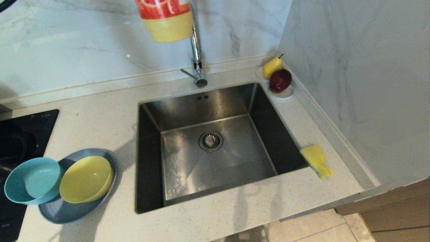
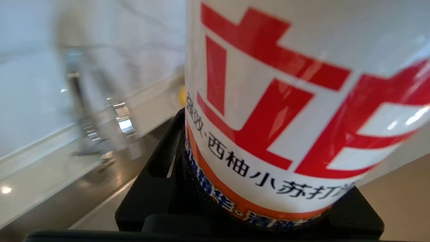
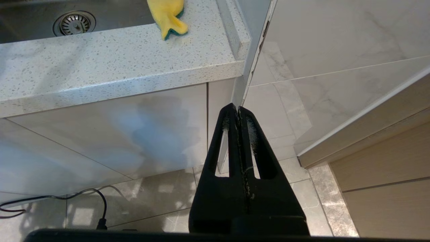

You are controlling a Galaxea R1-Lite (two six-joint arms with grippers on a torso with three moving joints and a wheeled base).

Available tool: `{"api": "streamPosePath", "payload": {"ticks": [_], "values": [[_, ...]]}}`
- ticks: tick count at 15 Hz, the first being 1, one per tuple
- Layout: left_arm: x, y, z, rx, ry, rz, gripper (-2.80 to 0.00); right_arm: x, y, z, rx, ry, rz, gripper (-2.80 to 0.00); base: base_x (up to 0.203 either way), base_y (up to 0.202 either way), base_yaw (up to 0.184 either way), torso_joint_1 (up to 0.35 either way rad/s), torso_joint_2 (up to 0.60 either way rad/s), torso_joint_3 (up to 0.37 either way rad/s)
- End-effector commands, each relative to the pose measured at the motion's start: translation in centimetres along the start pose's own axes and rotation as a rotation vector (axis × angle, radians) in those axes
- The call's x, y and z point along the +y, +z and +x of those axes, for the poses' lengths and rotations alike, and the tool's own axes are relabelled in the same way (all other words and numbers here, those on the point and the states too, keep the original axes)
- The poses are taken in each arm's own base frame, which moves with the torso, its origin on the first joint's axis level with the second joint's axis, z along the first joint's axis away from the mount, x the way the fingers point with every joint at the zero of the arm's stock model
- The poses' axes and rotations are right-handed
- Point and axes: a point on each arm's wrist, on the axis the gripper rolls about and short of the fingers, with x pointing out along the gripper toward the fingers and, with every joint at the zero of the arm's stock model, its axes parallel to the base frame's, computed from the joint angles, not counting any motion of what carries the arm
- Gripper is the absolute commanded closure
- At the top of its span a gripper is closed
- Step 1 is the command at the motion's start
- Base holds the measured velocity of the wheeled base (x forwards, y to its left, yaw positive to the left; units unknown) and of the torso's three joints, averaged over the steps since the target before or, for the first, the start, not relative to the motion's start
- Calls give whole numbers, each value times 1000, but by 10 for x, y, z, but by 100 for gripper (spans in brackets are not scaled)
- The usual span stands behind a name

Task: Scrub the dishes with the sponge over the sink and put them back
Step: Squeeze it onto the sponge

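Observation:
The dishes stand on the counter left of the sink (image 1: 188,168): a yellow bowl (image 1: 85,179) sits on a grey-blue plate (image 1: 67,211), and a teal bowl (image 1: 32,179) leans on the plate's left rim. The yellow sponge (image 1: 316,160) lies on the counter at the sink's right edge, also seen as the sponge (image 3: 167,15) in the right wrist view. My left gripper (image 2: 262,188) is shut on a red, white and yellow detergent bottle (image 2: 285,101), which hangs high above the sink's back edge as the bottle (image 1: 164,20). My right gripper (image 3: 238,111) is shut and empty, parked above the counter's front.
A chrome tap (image 1: 196,50) rises behind the sink, close to the held bottle. A white dish with a pear and a red apple (image 1: 278,80) sits at the back right corner. A black hob (image 1: 20,141) lies left of the dishes. A marble wall (image 1: 362,84) bounds the right side.

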Motion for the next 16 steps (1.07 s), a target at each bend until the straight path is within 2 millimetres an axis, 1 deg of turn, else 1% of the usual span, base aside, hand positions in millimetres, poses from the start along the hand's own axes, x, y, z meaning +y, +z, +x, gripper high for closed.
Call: {"api": "streamPosePath", "payload": {"ticks": [1, 5, 9, 11, 15, 16], "values": [[-22, -27, 35, 76, -37, 29, 0, 0, 0, 0, 0, 0, 0, 0, 0, 0, 0, 0, 0, 0], [-45, -46, 52, 133, -58, 41, 0, 0, 0, 0, 0, 0, 0, 0, 0, 0, 0, 0, 0, 0], [-67, -68, 64, 207, -34, 63, 0, 0, 0, 0, 0, 0, 0, 0, 0, 0, 0, 0, 0, 0], [-79, -80, 69, 241, -38, 75, 0, 0, 0, 0, 0, 0, 0, 0, 0, 0, 0, 0, 0, 0], [-100, -112, 75, 357, -44, 149, 0, 0, 0, 0, 0, 0, 0, 0, 0, 0, 0, 0, 0, 0], [-103, -117, 76, 370, -45, 155, 0, 0, 0, 0, 0, 0, 0, 0, 0, 0, 0, 0, 0, 0]]}}
